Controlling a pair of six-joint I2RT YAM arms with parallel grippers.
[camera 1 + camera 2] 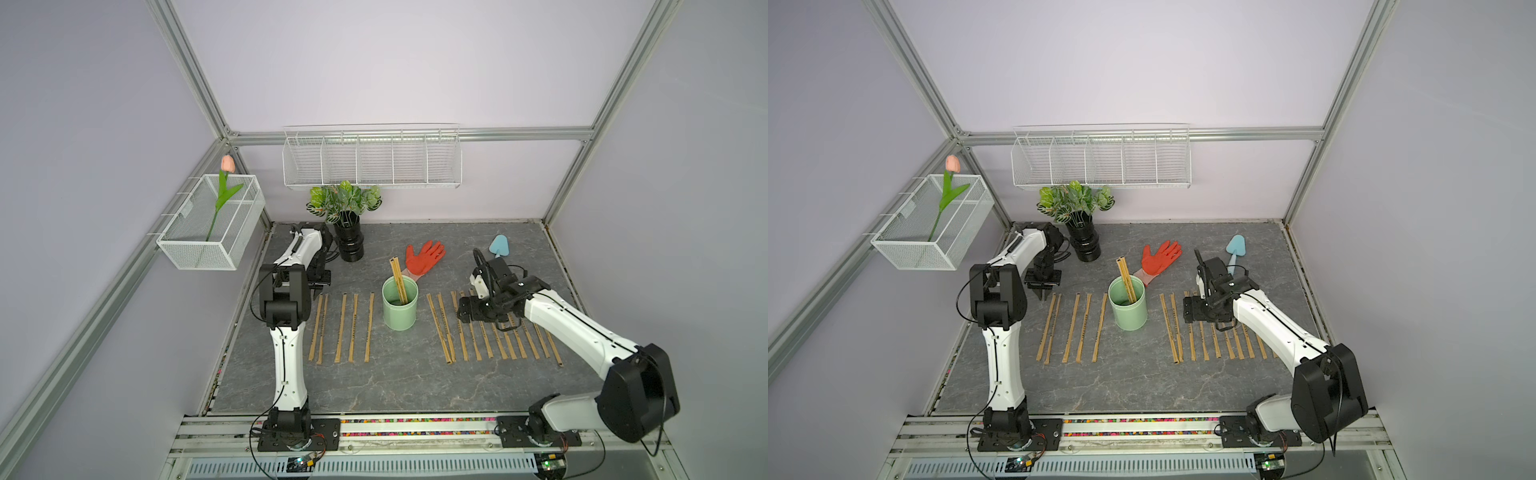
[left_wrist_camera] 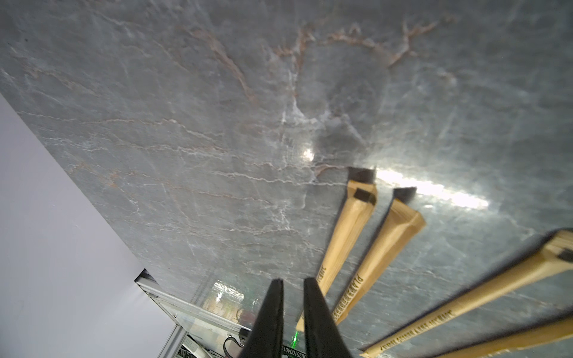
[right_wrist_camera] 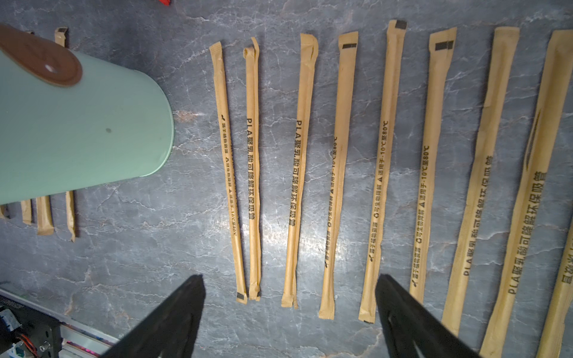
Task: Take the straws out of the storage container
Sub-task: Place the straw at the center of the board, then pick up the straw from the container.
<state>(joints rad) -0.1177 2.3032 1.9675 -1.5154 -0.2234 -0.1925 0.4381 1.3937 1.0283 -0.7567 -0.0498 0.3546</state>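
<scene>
Straws [image 3: 299, 170] flat, papery | cup [image 3: 77, 124] smooth mint | left claw [image 2: 293, 280] barely parted | right claw [image 3: 289, 277] spread

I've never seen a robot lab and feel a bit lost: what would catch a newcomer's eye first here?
Tan paper-wrapped straws lie in neat rows on the grey table, on both sides of a mint-green cup in the middle, where a couple more stand. Just behind the cup lies a bright red glove, and the right arm's pincer hangs wide open above the rows on its side.
</scene>
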